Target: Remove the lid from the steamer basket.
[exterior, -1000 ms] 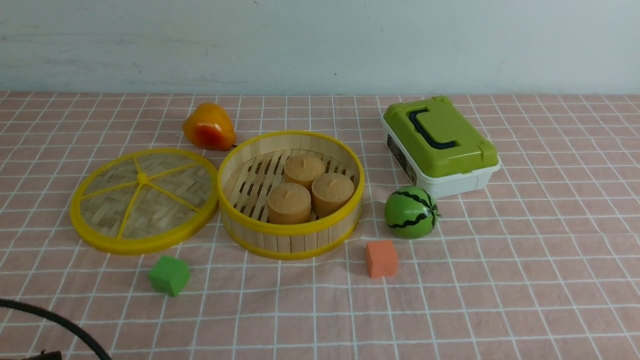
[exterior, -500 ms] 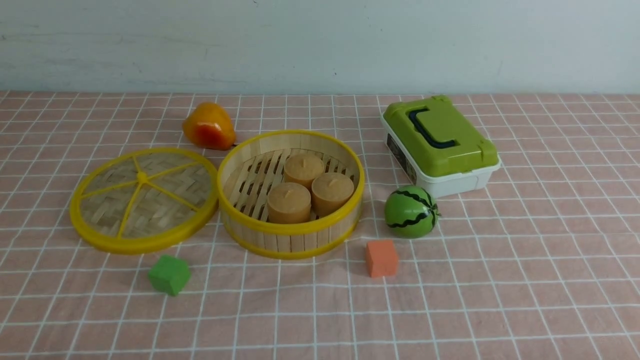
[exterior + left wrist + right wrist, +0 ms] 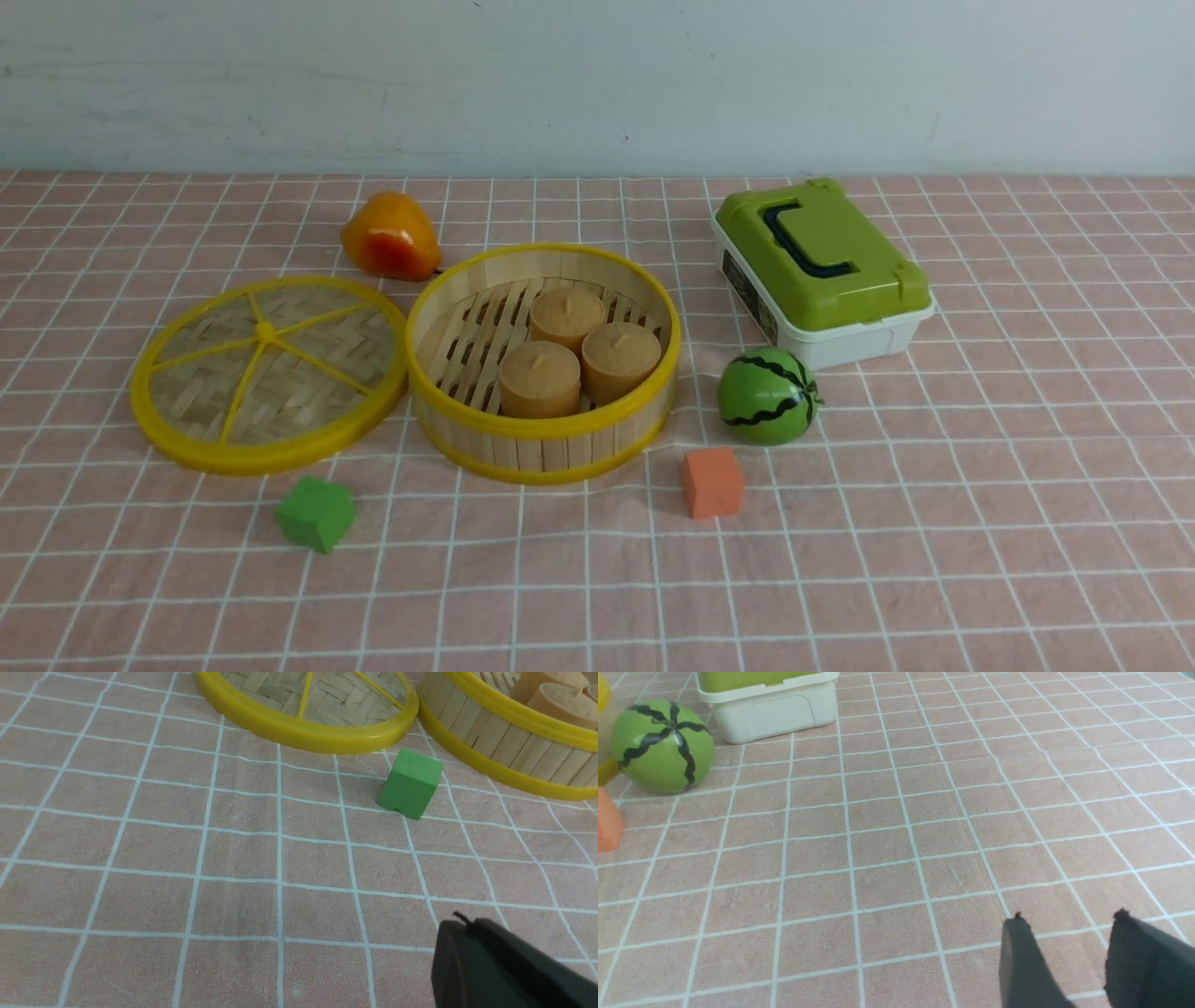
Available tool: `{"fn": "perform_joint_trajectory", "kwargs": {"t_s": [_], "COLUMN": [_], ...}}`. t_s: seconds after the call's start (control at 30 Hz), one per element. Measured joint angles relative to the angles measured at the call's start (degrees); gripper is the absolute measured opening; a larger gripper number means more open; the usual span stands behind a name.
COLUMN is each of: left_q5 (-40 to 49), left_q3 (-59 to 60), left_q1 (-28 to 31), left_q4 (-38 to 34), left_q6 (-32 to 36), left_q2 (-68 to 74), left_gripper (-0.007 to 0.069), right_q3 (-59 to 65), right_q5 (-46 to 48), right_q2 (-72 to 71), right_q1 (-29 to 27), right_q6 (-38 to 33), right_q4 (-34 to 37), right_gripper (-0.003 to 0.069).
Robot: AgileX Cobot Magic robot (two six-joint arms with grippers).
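Black and pressed together, the left claw [image 3: 462, 919] hovers over the checked tabletop [image 3: 840, 579], while the right claw [image 3: 1069, 919] hangs with its fingers spread. A green block [image 3: 316, 513] sits near the lid and steamer basket, on the left claw's side of them; an orange block [image 3: 713, 483], a striped green ball [image 3: 767, 396] and a green-topped white box [image 3: 826, 271] stand to the basket's right, an orange-yellow pear [image 3: 391, 236] behind. Nothing covers the lid [image 3: 308, 392], a woven bamboo disc with yellow rim and spokes, lying flat just left of the open steamer basket [image 3: 541, 453], which holds three tan buns [image 3: 540, 380].
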Motion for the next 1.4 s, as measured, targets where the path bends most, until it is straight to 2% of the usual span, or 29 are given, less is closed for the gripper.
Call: {"fn": "perform_joint_trajectory", "kwargs": {"t_s": [0.17, 1.4], "left_q5": [0.0, 0.0], "left_q3": [0.0, 0.0], "left_q1": [0.0, 0.0], "left_q4": [-0.2, -0.4], "left_q6": [2.9, 3.1], "left_q2": [0.0, 0.0], "left_gripper": [-0.0001, 0.0038], "right_q3": [0.0, 0.0], "right_q5": [0.0, 0.0], "right_q2": [0.0, 0.0], "right_q1": [0.0, 0.0], "right_q6": [0.0, 0.0], "right_q4": [0.0, 0.0], "right_gripper": [0.0241, 0.0241]}}
